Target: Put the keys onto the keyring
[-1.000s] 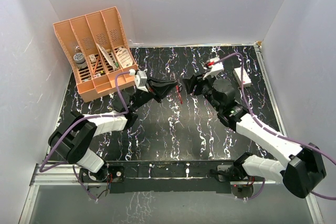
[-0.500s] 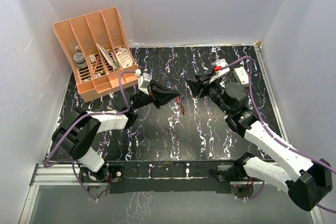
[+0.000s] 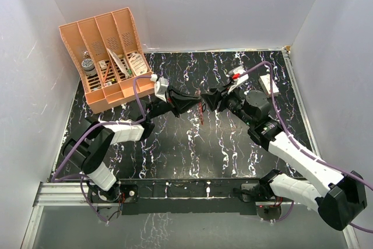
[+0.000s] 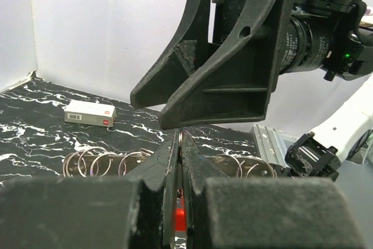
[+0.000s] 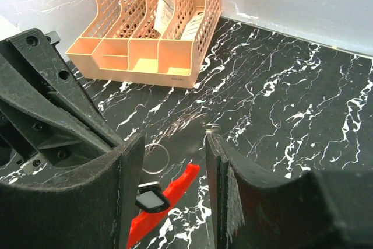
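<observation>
Right gripper (image 3: 211, 98) drawn back in, nearly tip to tip with our left gripper (image 3: 196, 107).
Both arms reach inward. Our left gripper is clamped tight on the keyring (image 5: 172, 193). Our right gripper's jaws stand half apart, with the key (image 5: 152, 198) and the ring's red edge between them.

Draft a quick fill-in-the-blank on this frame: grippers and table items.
1. The left gripper is ___ on the keyring.
2. The right gripper has its jaws ___, with the keyring's red side between them.
3. The slotted organizer is ___ in colour.
4. The small white box bears a ___ mark.
Missing words: shut; open; orange; red.
</observation>
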Available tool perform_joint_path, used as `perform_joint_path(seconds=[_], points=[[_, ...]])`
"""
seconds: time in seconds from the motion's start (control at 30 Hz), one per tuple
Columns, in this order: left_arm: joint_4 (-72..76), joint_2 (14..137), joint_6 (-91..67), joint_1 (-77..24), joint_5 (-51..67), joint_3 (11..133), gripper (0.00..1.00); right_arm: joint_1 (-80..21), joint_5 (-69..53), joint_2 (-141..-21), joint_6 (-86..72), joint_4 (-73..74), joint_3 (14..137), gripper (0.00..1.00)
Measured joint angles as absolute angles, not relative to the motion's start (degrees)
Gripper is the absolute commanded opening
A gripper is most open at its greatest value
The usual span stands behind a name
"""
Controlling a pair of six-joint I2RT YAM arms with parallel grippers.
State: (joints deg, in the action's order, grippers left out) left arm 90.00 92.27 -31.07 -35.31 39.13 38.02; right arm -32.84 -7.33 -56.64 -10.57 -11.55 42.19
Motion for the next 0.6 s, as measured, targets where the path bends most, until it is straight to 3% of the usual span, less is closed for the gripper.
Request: perform_joint_path(seconds=[0.6], points=[[90.0, 95.7, -28.3, -35.3, 29.1, 39.0, 0.0, -32.5, -4.0, -63.1, -17.1, -13.9, 41.4, 0.44]])
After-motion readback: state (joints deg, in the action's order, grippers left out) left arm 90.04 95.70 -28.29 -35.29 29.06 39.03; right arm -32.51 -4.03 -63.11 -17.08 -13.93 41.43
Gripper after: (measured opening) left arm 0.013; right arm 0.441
